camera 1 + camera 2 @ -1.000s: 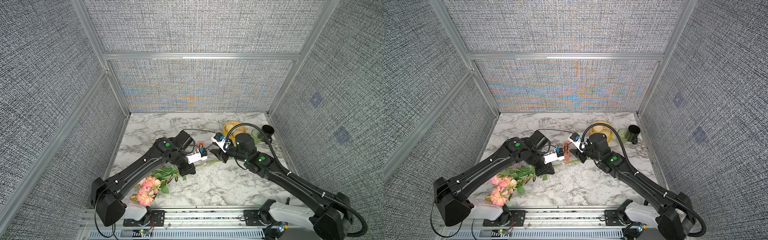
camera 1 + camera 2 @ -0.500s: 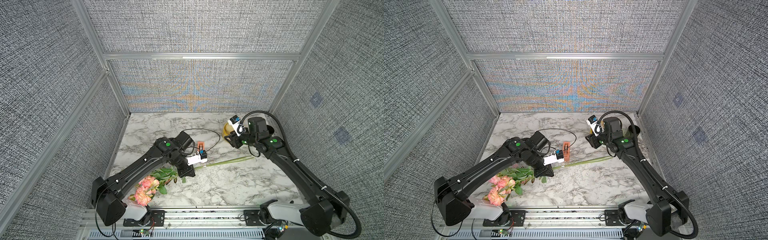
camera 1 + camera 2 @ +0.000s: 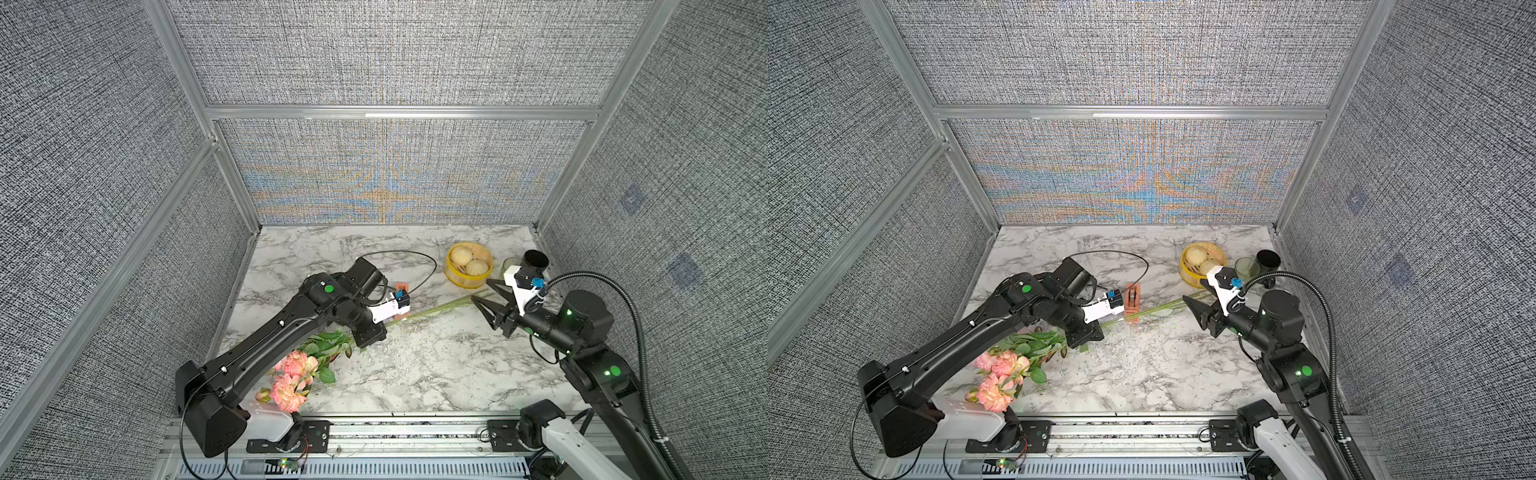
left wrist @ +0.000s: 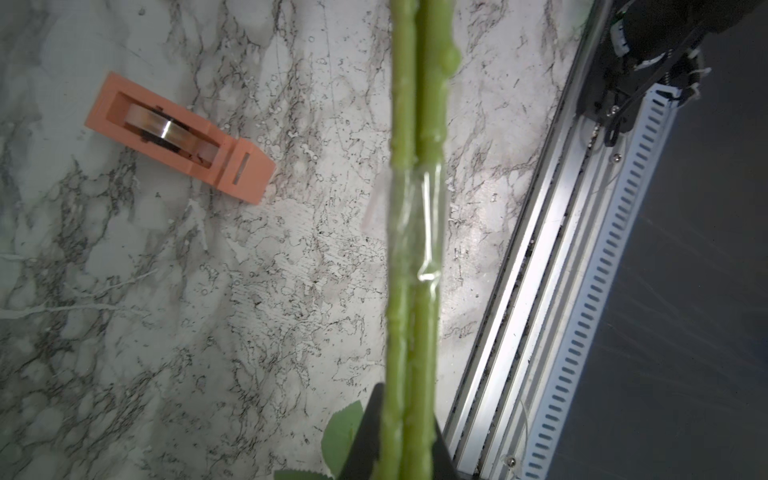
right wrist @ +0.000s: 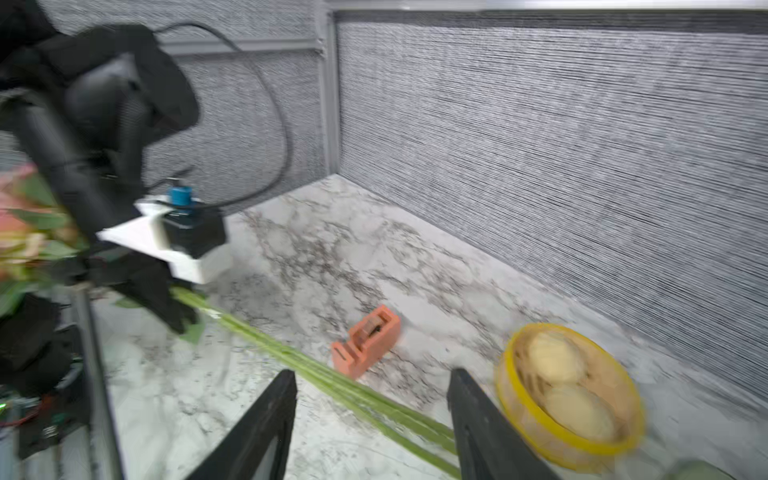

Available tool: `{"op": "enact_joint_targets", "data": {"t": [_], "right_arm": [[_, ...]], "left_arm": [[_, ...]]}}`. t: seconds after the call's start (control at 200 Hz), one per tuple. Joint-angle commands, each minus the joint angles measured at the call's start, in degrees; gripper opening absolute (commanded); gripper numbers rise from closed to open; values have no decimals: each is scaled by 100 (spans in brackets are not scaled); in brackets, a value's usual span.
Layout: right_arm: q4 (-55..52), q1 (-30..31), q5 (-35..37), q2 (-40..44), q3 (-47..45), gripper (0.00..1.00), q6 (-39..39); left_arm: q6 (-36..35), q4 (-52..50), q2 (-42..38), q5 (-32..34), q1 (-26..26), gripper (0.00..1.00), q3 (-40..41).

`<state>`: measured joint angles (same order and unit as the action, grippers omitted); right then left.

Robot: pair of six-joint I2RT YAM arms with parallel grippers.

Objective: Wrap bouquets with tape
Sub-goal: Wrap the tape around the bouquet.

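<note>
Now, left gripper: clamped shut on the bouquets at mid-stem, centre of frame; blooms at lower left.
Right gripper: jaws wide, gripping nothing; stem tips lie between them, right of centre.
Tape: orange dispenser on the marble table, near the stems, centre.
Clear band: wrapped round the stems, seen in the left wrist view.

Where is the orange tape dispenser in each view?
In a top view: tape dispenser mostly hidden behind the left wrist camera; an orange edge shows.
In a top view: the dispenser in full, beside that camera.
Left wrist view: dispenser on the marble, apart from the taped stems.
Right wrist view: dispenser just beyond the stems.
Shared landmark: the green stems.
</note>
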<state>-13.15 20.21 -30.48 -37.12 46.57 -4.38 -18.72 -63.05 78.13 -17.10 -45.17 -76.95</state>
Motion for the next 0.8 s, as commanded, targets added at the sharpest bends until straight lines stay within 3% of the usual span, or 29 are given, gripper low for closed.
{"op": "enact_joint_targets", "data": {"t": [0.0,0.205,0.36,0.56,0.721,0.796], "right_arm": [[1090,486,-1500,-248,-570,63,496],[2767,1738,-1072,-1300,-1562,65,117],[3591,1769,-433,-2114,-1590,66,-19],[5025,1819,-661,-2961,-1599,66,174],[5387,1937,-850,-3284,-1506,66,260],[5345,2025,-854,-3209,-1544,59,245]], "left_arm": [[125,193,76,436,14,0,-170],[54,60,186,356,16,0,-503],[26,60,162,155,17,0,-514],[-70,125,129,-220,17,0,-505],[-144,223,149,-155,17,0,-462],[-142,248,196,-30,17,0,-470]]}}
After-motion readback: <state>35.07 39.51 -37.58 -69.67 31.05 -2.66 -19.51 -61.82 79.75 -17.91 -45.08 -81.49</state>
